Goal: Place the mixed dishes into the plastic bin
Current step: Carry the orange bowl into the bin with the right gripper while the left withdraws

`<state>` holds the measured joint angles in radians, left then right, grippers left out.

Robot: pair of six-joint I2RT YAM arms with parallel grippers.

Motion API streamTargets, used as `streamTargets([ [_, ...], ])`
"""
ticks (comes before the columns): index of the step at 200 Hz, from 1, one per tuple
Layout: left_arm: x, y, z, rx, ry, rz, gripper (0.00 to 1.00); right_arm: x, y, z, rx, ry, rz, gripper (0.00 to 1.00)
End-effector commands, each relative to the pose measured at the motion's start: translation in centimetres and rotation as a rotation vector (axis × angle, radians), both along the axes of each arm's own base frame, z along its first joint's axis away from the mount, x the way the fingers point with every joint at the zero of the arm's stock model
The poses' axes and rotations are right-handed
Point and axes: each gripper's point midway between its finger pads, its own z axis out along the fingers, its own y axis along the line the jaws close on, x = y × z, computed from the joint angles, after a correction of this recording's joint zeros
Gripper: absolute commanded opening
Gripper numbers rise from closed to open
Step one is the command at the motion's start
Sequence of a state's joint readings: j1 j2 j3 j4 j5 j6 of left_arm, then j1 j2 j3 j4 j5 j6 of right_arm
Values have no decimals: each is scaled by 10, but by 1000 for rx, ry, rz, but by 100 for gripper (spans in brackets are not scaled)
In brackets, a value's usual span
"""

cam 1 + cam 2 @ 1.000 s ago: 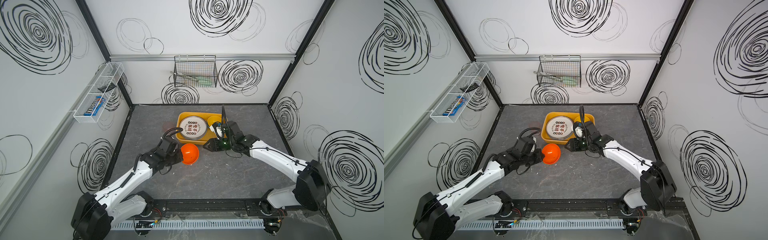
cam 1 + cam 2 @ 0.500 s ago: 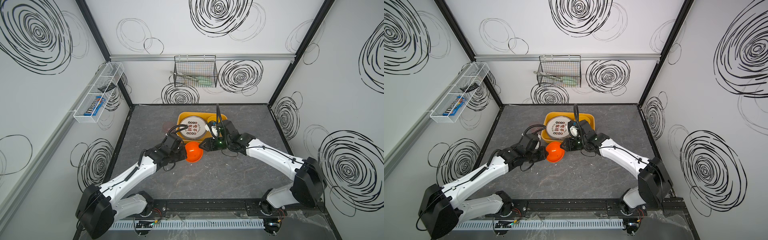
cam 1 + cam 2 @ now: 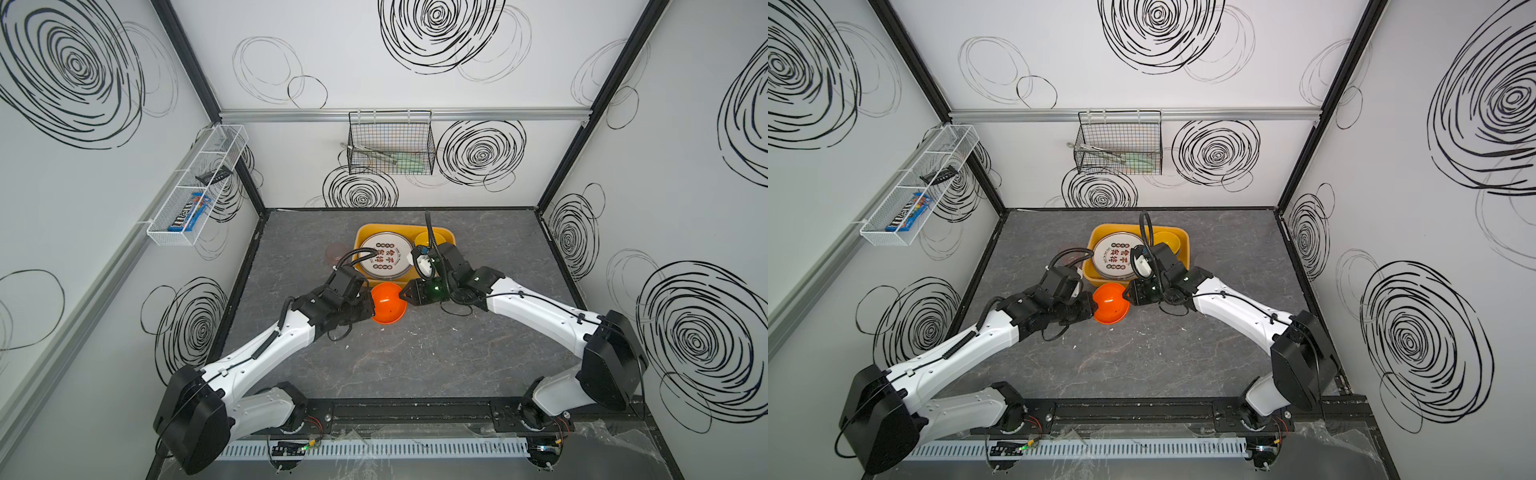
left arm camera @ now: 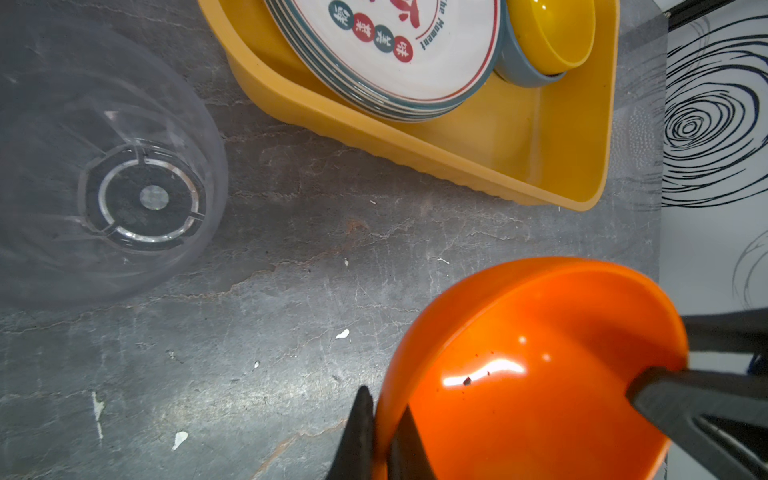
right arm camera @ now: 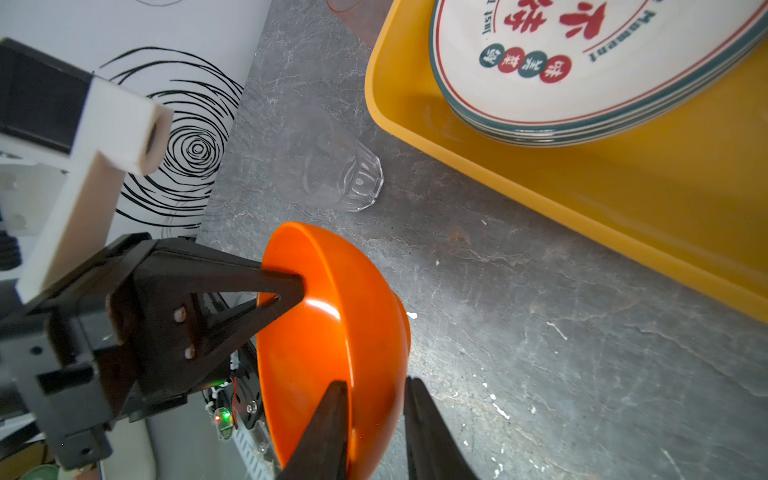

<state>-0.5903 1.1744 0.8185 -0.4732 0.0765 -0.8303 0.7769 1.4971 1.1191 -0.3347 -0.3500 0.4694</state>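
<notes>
We hold the orange bowl point(image 3: 388, 307) tilted just off the near wall of the yellow-orange bin point(image 4: 415, 149). The left tool point(image 4: 384, 415) is pinched shut on the bowl's rim on the side away from the right arm. The right tool point(image 5: 374, 390) straddles the opposite rim, one finger inside and one outside. We cannot tell whether it clamps.

Inside the bin, a stack of white plates point(image 3: 384, 257) fills the left part and overhangs toward the near wall. A yellow bowl point(image 4: 548, 33) nested in a blue-grey bowl point(image 4: 519, 70) sits in the far right corner, and the bin's near right corner is bare floor.

Left of the bin, a clear cup point(image 5: 332, 170) stands upright close to the wall, with a pink cup point(image 3: 334, 254) farther back. The desk point(image 3: 415, 357) in front of the bin is open.
</notes>
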Motion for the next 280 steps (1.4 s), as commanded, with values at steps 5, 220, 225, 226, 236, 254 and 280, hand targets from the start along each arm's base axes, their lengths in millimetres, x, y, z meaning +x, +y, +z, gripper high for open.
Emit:
streamTargets([
  [5, 11, -14, 26, -67, -63, -12, 10, 7, -2, -2, -45, -20, -19, 21],
  [220, -11, 27, 17, -125, -53, 65, 43, 78, -64, -4, -395, -143, -238, 8],
  [225, -12, 28, 17, -127, -52, 66, 44, 81, -67, -4, -401, -139, -249, 8],
  [226, -12, 29, 16, -127, -50, 66, 44, 82, -67, -5, -402, -138, -250, 8],
  [236, -14, 31, 15, -131, -49, 71, 45, 89, -75, -5, -409, -128, -273, 8],
  [254, -16, 37, 13, -132, -49, 81, 46, 103, -90, -5, -417, -115, -318, 8],
  [280, -20, 46, 10, -137, -47, 94, 47, 125, -109, -2, -422, -99, -384, 8],
])
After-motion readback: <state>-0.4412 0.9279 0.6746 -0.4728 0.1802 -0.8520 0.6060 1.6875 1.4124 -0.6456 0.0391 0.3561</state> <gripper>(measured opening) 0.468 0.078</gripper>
